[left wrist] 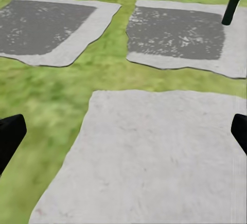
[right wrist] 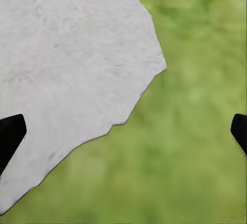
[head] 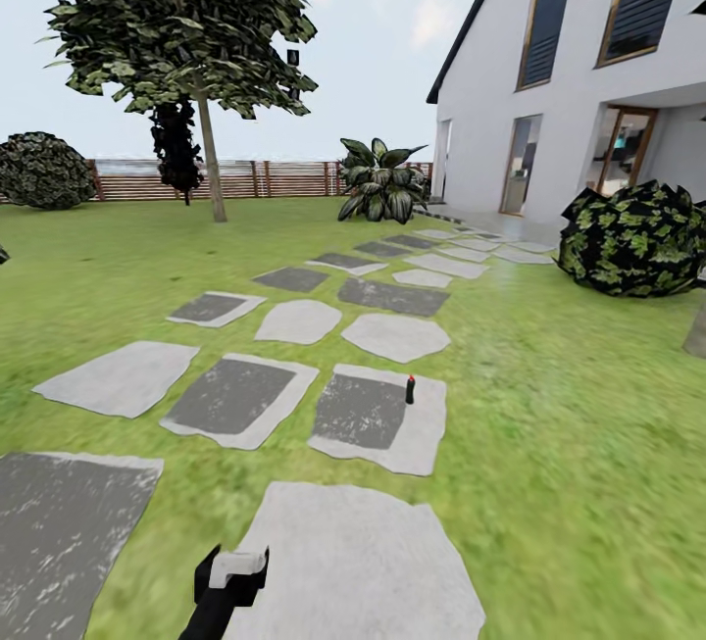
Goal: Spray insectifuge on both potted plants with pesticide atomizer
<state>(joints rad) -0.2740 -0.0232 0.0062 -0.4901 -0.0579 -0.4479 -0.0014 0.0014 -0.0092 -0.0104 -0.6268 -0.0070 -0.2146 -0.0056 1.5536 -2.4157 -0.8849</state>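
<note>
Up ahead from the head camera, the pesticide atomizer (head: 410, 389) stands upright on a stepping stone (head: 378, 417) in the lawn (head: 569, 405). Far off, a potted plant (head: 380, 181) sits by the fence (head: 265, 178). The left arm (head: 227, 586) shows down near.

By the left wrist, the left gripper (left wrist: 123, 136) is spread wide with nothing in it; the atomizer stands farther on.

By the right wrist, the right gripper (right wrist: 123, 134) is spread wide over stone and grass.

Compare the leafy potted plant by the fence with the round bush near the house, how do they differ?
The potted plant has broad, pointed, pale-streaked leaves fanning upward; the bush is a low rounded mound of small dark leaves flecked light green. The plant stands farther off, the bush nearer at the right. Both sit on the lawn.
</note>
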